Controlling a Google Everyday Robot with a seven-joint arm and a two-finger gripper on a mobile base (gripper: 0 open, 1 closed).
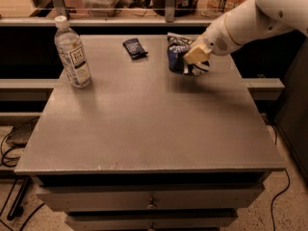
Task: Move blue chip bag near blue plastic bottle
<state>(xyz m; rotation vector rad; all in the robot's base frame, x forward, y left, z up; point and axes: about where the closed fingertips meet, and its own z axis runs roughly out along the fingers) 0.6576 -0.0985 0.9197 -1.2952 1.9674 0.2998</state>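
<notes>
The blue chip bag (177,51), crinkled dark-blue foil with white lettering, is at the back right of the grey table (144,124). My gripper (195,57) reaches in from the right on a white arm and is shut on the bag's right side. The bag looks slightly raised and tilted, with a shadow under it. The blue plastic bottle (72,53), clear with a white cap and a white label, stands upright at the back left of the table, well to the left of the bag.
A small dark-blue packet (134,47) lies at the back of the table between the bottle and the bag. A shelf with a glass rail (168,4) and cluttered items runs behind the table. Cables (9,143) lie on the floor at the left.
</notes>
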